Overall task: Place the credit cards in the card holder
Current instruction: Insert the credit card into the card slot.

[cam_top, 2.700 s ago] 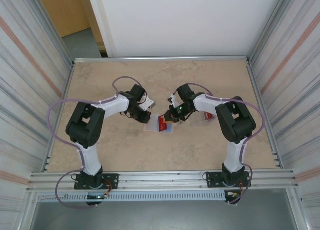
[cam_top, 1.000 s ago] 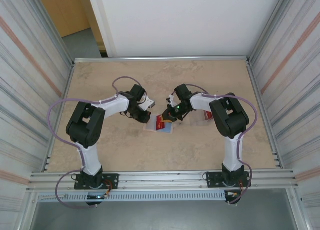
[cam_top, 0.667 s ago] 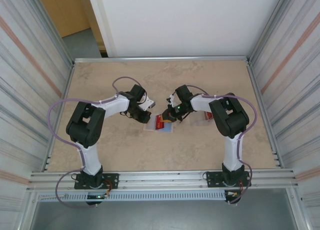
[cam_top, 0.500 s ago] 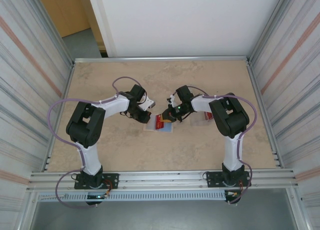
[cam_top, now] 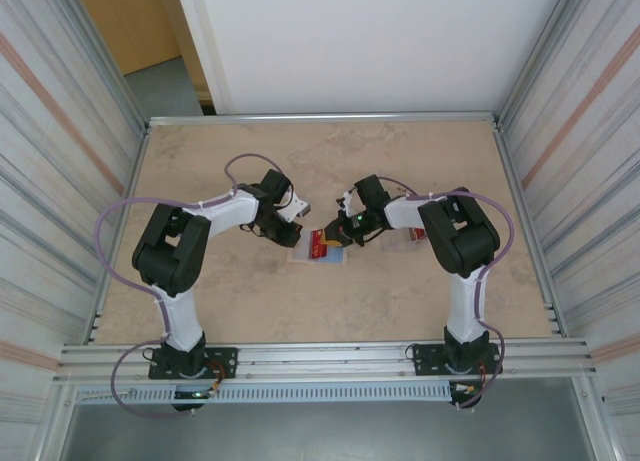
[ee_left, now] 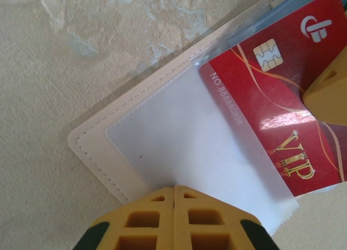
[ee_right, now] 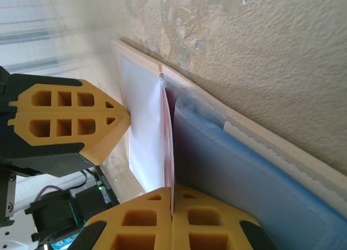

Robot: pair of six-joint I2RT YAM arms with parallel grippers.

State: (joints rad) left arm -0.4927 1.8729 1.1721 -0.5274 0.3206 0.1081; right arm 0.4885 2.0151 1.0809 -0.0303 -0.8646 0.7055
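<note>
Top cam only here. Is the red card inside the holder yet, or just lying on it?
Observer: Not fully. On the left wrist view the red card lies mostly uncovered, chip and VIP lettering showing; one long edge meets the frosted flap of the card holder.
Operator: Right end effector gripping it?
Observer: Right wrist view shows the right end effector shut, the card's thin edge running between its fingertips.
Operator: Left one?
Observer: The left end effector is shut, tip at the flap's near edge.
</note>
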